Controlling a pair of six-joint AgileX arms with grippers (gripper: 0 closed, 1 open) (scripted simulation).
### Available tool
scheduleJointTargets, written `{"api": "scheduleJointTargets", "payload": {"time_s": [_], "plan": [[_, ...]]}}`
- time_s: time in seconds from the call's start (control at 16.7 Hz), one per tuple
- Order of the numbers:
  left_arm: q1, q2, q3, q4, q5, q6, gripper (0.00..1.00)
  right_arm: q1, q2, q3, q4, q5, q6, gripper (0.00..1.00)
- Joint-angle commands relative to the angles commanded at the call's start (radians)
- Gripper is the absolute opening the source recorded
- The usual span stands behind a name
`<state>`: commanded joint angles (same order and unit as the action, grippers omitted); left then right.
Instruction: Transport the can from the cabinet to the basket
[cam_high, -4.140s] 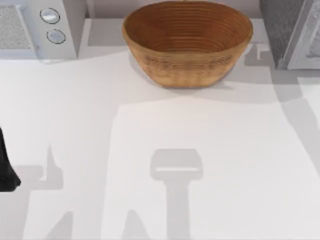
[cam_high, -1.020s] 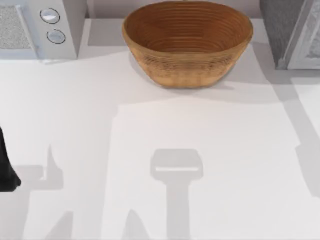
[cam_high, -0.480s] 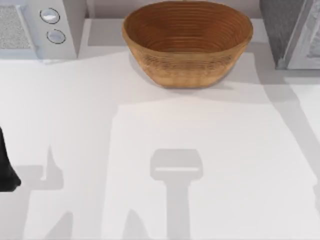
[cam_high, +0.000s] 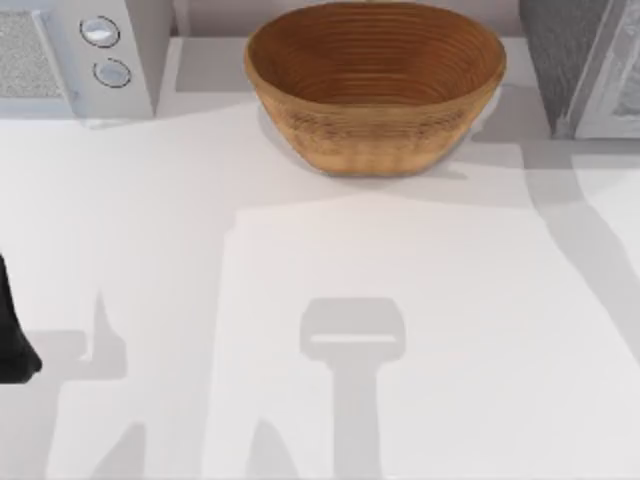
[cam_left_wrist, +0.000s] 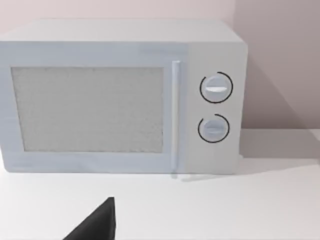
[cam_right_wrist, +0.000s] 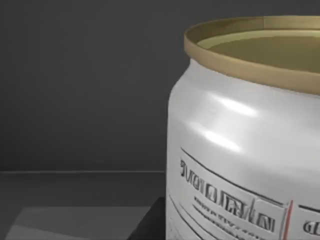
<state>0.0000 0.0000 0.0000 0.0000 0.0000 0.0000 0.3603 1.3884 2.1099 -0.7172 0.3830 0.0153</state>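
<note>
silver metal can (cam_right_wrist: 240, 150) with a gold rim and small print looming close before the right wrist camera inside a dark grey cabinet, warm brown woven wicker basket (cam_high: 375, 85) at the white worktop's (cam_high: 300, 260) back, well clear of the cabinet (cam_high: 575, 60), left arm (cam_high: 12, 330) parked left of the basket, white microwave (cam_left_wrist: 125, 95) ahead of it, whether either gripper is wide or narrow i cannot tell

Glossy silver metal can (cam_right_wrist: 240, 145) with dull gold rim; ribbed woven wicker basket (cam_high: 375, 85); smooth matt white desk (cam_high: 300, 260).

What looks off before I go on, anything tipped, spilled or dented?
Nothing stands out. The can stands upright and undented against dark walls, close to the right wrist camera. The basket sits level at the table's far edge; the microwave is shut.
</note>
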Motion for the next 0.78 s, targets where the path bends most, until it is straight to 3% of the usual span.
{"api": "scheduleJointTargets", "payload": {"time_s": [0.42,0.78], "plan": [[0.000,0.000,0.000,0.000,0.000,0.000,1.00,-0.030,-0.133,-0.143,0.081,-0.038,0.005,0.00],[0.000,0.000,0.000,0.000,0.000,0.000,1.00,-0.113,-0.456,-0.649,0.246,-0.127,0.001,0.00]]}}
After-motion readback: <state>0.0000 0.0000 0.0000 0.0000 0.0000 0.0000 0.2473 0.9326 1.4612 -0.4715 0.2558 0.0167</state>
